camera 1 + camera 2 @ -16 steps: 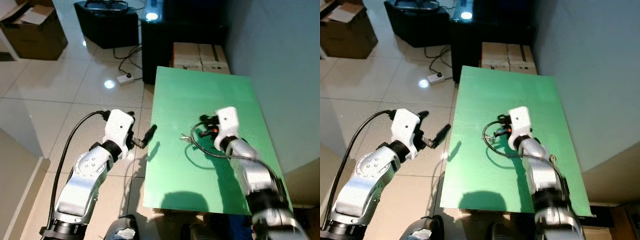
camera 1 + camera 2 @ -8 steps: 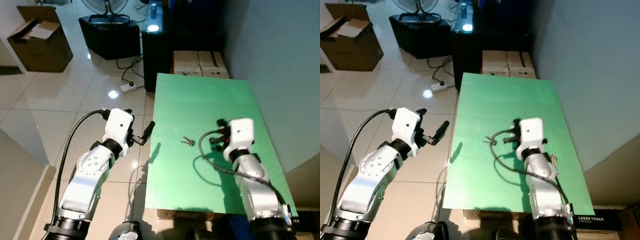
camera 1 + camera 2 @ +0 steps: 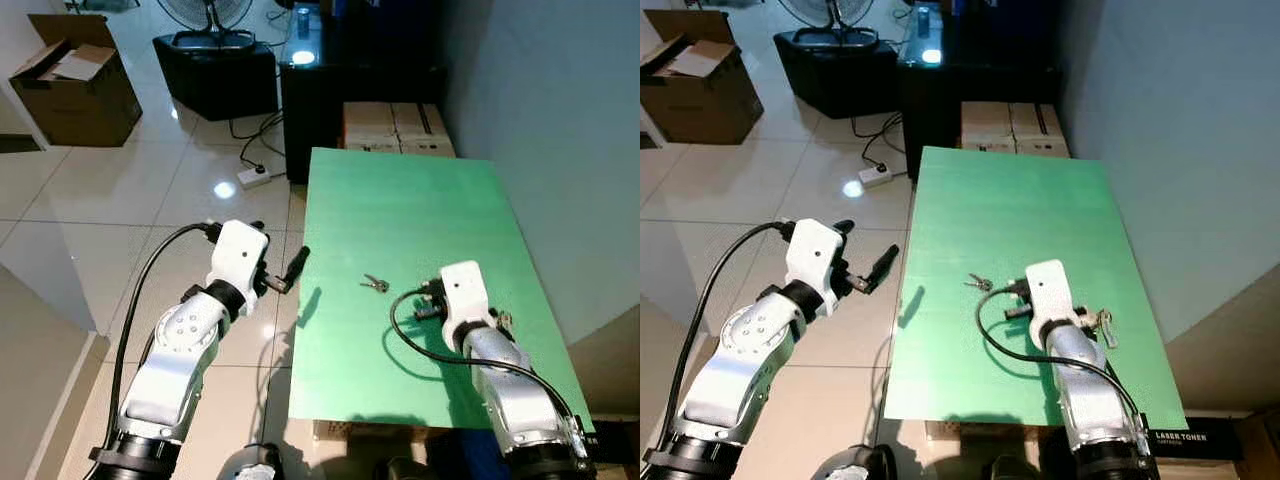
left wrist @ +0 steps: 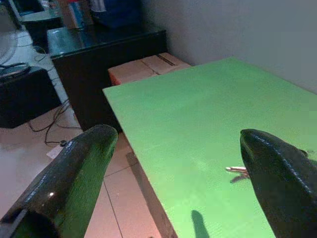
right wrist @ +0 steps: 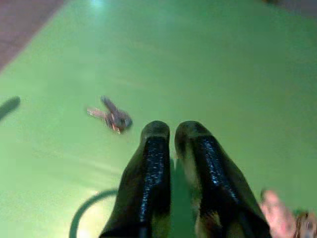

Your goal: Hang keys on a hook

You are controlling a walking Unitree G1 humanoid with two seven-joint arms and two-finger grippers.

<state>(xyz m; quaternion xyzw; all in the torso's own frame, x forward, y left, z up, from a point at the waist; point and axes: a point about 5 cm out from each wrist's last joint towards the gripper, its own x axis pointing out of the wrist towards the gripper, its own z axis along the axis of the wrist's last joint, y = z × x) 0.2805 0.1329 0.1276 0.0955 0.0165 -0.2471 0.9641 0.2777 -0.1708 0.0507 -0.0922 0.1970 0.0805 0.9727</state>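
Note:
A small bunch of keys (image 3: pixel 375 284) lies flat near the middle of the green table (image 3: pixel 400 190). The keys also show as a small bunch (image 5: pixel 111 115) in the right wrist view. My right gripper (image 3: pixel 424 303) hovers low over the table just right of the keys and a little nearer to me, apart from them. Its fingers (image 5: pixel 154 148) are shut with nothing between them. My left gripper (image 3: pixel 296 267) is held off the table's left edge, above the floor. It stands open (image 4: pixel 178 136) and empty, pointing across the table toward the keys (image 4: pixel 239 173).
A grey wall runs along the table's right side. Cardboard boxes (image 3: pixel 398 125) and a black cabinet (image 3: pixel 350 85) stand behind the table. On the tiled floor to the left are a power strip (image 3: pixel 252 177) with cables, a fan base (image 3: pixel 213 40) and an open carton (image 3: pixel 75 80).
My right gripper, which was to the right of the keys a second ago, has moved toward me and down, with the keys still on the table. The camera view shifted slightly. The left arm barely moved.

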